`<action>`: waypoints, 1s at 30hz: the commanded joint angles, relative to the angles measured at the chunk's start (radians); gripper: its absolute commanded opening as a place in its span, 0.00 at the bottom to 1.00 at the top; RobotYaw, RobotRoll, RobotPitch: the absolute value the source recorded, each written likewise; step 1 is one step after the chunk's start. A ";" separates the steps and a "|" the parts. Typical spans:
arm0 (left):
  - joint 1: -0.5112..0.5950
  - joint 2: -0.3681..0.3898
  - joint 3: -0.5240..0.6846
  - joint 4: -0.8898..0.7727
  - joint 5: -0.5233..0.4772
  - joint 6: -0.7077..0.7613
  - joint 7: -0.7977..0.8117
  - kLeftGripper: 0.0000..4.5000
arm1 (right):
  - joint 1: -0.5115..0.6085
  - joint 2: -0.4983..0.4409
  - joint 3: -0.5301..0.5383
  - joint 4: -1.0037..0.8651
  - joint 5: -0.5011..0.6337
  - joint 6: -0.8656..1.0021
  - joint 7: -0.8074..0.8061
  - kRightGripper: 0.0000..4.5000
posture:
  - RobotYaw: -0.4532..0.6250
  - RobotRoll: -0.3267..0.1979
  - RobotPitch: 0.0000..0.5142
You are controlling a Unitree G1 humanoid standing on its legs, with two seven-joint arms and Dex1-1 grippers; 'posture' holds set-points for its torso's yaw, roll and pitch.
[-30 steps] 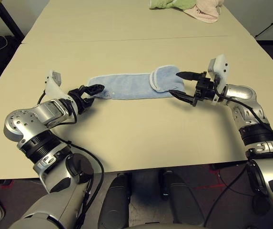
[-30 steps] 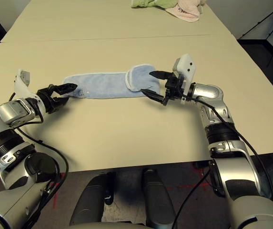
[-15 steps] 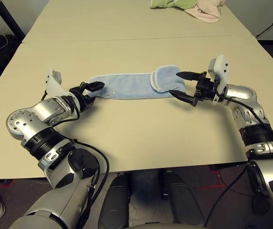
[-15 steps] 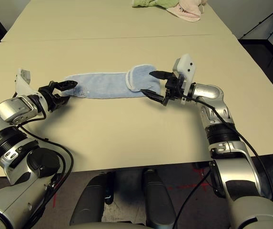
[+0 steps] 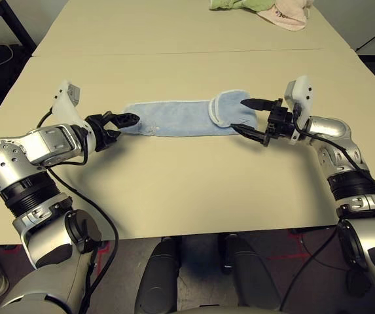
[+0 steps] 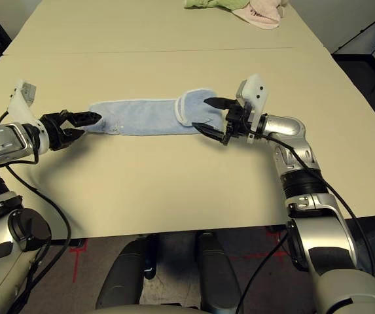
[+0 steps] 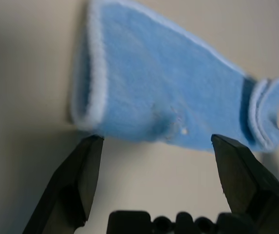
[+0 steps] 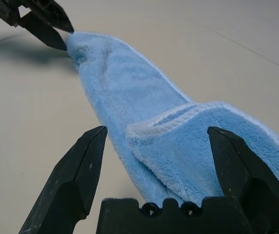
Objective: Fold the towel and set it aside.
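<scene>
Terry, light blue: towel (image 5: 174,118), a long strip on the surface (image 5: 194,190), right end doubled over. Likely soft, light, limp; best pinched at the stitched end edges. Left tool (image 5: 116,122) spread at its left end; right tool (image 5: 254,120) spread at the doubled end. Since earlier: left forearm swung outward, tool hardly shifted.

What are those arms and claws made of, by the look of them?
Shiny silver jointed shells with ribbed black rings and loose black cables. Each ends in a white block and two black pointed fingers: the left gripper and the right gripper.
</scene>
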 commanded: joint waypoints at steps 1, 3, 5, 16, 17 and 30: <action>0.048 0.036 -0.063 0.040 -0.181 0.002 0.114 1.00 | 0.001 -0.007 -0.001 0.015 0.002 -0.009 0.002 0.99 | 0.48 0.62 0.43; 0.093 0.056 -0.138 0.035 -0.356 -0.098 0.229 1.00 | 0.000 -0.006 -0.001 0.016 0.001 -0.011 0.002 0.99 | 0.48 0.62 0.43; 0.144 0.070 -0.223 0.004 -0.531 -0.226 0.347 1.00 | -0.001 -0.006 -0.001 0.017 0.001 -0.013 0.001 0.99 | 0.47 0.62 0.43; 0.147 0.112 -0.302 0.010 -0.576 -0.407 0.423 1.00 | 0.000 -0.013 -0.002 0.011 0.002 -0.011 0.003 0.99 | 0.47 0.62 0.42; 0.144 0.119 -0.309 0.012 -0.576 -0.411 0.418 1.00 | 0.000 -0.014 -0.002 0.011 0.001 -0.011 0.003 0.99 | 0.47 0.62 0.42; 0.095 0.164 -0.364 0.036 -0.336 -0.459 0.104 1.00 | 0.005 -0.015 -0.001 0.002 0.003 -0.009 0.004 0.99 | 0.46 0.62 0.41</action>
